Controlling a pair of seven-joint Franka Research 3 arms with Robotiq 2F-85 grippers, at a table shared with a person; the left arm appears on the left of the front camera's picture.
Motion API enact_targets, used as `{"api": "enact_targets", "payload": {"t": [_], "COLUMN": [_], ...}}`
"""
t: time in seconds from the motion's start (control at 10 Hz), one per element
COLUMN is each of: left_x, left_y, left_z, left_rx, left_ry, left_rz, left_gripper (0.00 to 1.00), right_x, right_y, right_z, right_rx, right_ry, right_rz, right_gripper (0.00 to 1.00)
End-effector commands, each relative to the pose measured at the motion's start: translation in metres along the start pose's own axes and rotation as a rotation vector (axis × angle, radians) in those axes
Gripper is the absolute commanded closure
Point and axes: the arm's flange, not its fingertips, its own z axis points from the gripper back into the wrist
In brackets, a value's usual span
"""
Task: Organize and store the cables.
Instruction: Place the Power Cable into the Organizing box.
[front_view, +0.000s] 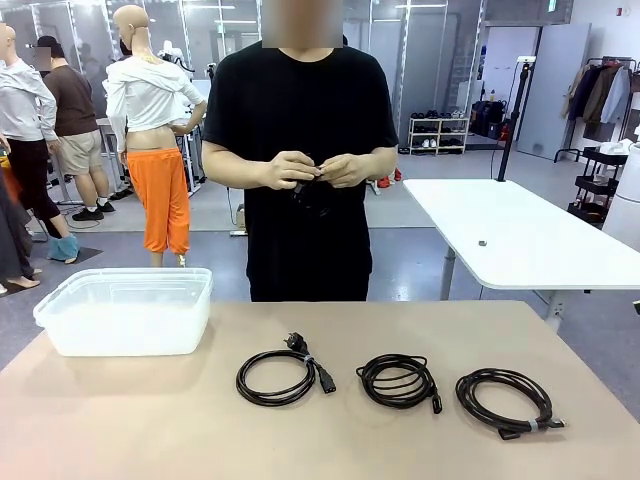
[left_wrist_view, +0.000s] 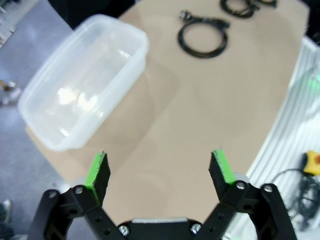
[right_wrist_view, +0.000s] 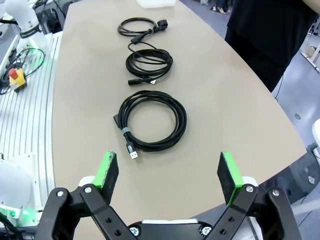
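**A:** Where do the cables (front_view: 398, 381) lie?

**B:** In a row on the near half of the tan surface (front_view: 150, 420), each coil apart from the next. The left coil (front_view: 275, 377) ends in a chunky mains plug (front_view: 294, 342). The middle coil (front_view: 398, 381) is wound tighter. The right coil (front_view: 503, 399) has a pale tie band (front_view: 533, 425) on its near side. A clear plastic tub (front_view: 125, 330) stands at the far left, apart from all three.

**A:** And the robot?

**B:** The left hand (left_wrist_view: 158, 162) hangs over the left end of the surface near the tub, spread wide and empty. The right hand (right_wrist_view: 167, 165) hangs at the right end, just as wide and empty, with the banded coil nearest to it.

**A:** How will they handle?

**B:** Light, soft and floppy, I'd say. The unbanded loops may sag or spring apart when lifted, and the smooth jackets may slip. I'd pinch across the whole bundle of strands on one side of a ring, at the band on the right coil. They lie flat, so the fingers must come right down to the surface.

**A:** And the room?

**B:** It is an open workshop. The tan surface is matt, with a rounded edge. A person (front_view: 305, 130) in black stands at the far side, holding something small and dark that I cannot make out. A white surface (front_view: 520, 235) stands behind, to the right.
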Motion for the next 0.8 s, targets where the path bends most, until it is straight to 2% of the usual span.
{"api": "enact_targets", "payload": {"t": [0.0, 0.1, 0.3, 0.5, 0.7], "left_x": [0.050, 0.076, 0.126, 0.173, 0.194], "left_y": [-0.037, -0.058, -0.095, -0.131, -0.155], "left_z": [-0.016, -0.036, -0.093, -0.158, -0.207], "left_rx": [-0.048, -0.065, -0.061, -0.125, -0.120], "left_ry": [0.050, 0.089, 0.098, 0.120, 0.142], "left_rz": [-0.001, -0.015, 0.007, -0.010, -0.016], "left_gripper": [0.00, 0.00, 0.00, 0.00, 0.00], "right_x": [0.003, 0.003, 0.003, 0.003, 0.003], "right_y": [0.004, 0.004, 0.004, 0.004, 0.004], "right_z": [0.002, 0.002, 0.002, 0.002, 0.002], "right_rx": [0.010, 0.010, 0.010, 0.010, 0.010], "right_ry": [0.015, 0.015, 0.015, 0.015, 0.015], "right_rz": [0.010, 0.010, 0.010, 0.010, 0.010], "right_gripper": [0.00, 0.00, 0.00, 0.00, 0.00]}}
